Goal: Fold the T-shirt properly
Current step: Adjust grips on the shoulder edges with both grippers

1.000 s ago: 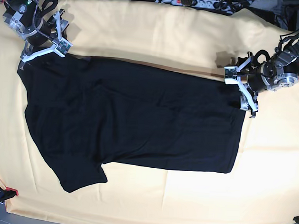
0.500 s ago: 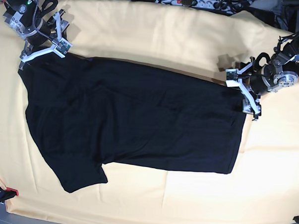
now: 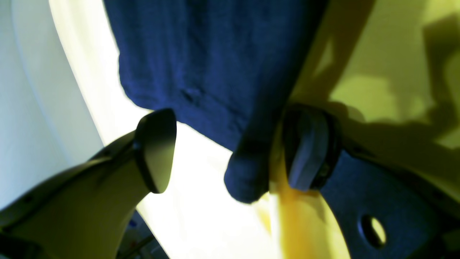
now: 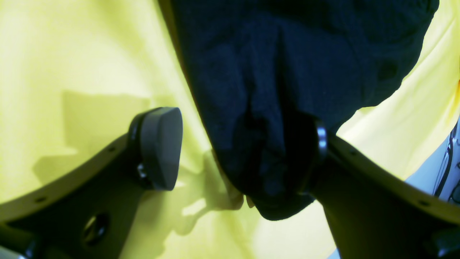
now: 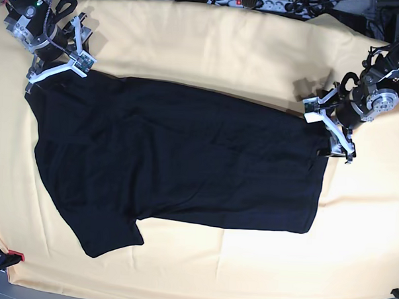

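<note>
The black T-shirt [image 5: 179,168] lies spread flat on the cream-yellow table cloth [image 5: 204,50], plain side up, its print hidden. One sleeve points to the lower left. My right gripper [image 5: 57,70] is open at the shirt's top left corner. In the right wrist view the right gripper [image 4: 237,151] has dark cloth [image 4: 273,108] lying against one finger [image 4: 316,151]. My left gripper [image 5: 331,132] is open at the shirt's top right corner. In the left wrist view the left gripper [image 3: 231,151] has the shirt corner [image 3: 248,176] hanging between its spread fingers, beside the right finger [image 3: 309,147].
A power strip and cables [image 5: 252,1] lie along the table's back edge. A black clamp with a red tip [image 5: 3,257] sits at the lower left corner. The yellow cloth stops short of the table's front edge.
My left gripper has shifted a little to the right and down along the shirt's right edge, and turned slightly. The right arm and the shirt have hardly moved.
</note>
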You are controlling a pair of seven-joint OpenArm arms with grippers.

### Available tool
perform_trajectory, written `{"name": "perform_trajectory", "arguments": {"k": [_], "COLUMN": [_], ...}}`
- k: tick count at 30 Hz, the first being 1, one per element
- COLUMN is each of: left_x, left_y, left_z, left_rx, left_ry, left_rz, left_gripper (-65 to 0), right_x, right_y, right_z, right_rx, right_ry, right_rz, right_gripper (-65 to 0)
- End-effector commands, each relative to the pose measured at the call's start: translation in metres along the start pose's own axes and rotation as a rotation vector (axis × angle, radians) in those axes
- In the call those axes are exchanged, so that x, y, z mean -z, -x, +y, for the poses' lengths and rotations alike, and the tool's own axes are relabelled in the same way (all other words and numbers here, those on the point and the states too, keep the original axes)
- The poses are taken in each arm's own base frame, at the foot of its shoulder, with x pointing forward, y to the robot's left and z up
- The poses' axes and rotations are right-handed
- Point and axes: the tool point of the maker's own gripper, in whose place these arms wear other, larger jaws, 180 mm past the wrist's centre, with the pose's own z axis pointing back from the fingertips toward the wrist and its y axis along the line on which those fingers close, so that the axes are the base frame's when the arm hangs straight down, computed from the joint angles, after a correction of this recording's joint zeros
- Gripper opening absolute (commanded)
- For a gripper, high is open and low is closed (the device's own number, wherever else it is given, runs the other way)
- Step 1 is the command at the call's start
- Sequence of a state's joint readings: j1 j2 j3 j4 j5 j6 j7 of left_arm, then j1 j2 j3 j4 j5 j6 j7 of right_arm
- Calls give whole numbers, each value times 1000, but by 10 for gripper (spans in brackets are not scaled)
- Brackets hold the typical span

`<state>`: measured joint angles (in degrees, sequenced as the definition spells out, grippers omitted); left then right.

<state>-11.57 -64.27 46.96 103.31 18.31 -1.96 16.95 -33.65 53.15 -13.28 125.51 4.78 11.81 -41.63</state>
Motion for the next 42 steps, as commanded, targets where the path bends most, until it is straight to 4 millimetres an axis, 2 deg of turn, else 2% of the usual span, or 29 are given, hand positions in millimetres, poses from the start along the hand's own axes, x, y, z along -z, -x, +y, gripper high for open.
{"name": "perform_trajectory", "arguments": {"k": [1, 6, 12, 20, 26, 29, 31, 32, 35, 37, 39, 40, 42], "left_x": [-5, -10, -12, -8, -9, -11, -11, -11, -11, -11, -11, -11, -11], "left_y": [15, 11, 5, 5, 0, -1, -1, 0, 0, 0, 0, 0, 0], "left_z": [31, 52, 53, 29, -8, -19, -19, -19, -19, -19, -19, -19, -19], "left_rx": [34, -3, -26, -66, -65, -49, -47, -47, -44, -44, -44, -44, -44], "left_ry": [-105, -213, -213, -80, 124, 185, 188, 188, 187, 187, 187, 187, 187], "left_rz": [51, 52, 52, 47, 30, 25, 25, 25, 26, 27, 29, 30, 30], "left_gripper": [-195, -195, -195, -195, -195, -197, -247, -295, -483, -639, -650, -650, -650], "right_x": [-3, -3, -3, -3, -3, -3, -3, -3, -3, -3, -4, -4, -4], "right_y": [-3, -3, -3, -3, -3, -3, -3, -3, -3, -3, -2, -1, 1], "right_z": [-9, -9, -9, -8, -8, -8, -8, -8, -8, -11, -16, -19, -24], "right_rx": [-18, -17, -18, -16, -15, -15, -15, -15, -15, -4, -1, -17, -17], "right_ry": [28, 28, 28, 26, 26, 26, 26, 26, 26, 38, 68, 83, 110], "right_rz": [-12, -12, -11, -12, -12, -12, -12, -12, -13, -12, -6, 3, 11], "right_gripper": [-201, -201, -201, -201, -201, -201, -201, -201, -201, -253, -341, -360, -356]}}
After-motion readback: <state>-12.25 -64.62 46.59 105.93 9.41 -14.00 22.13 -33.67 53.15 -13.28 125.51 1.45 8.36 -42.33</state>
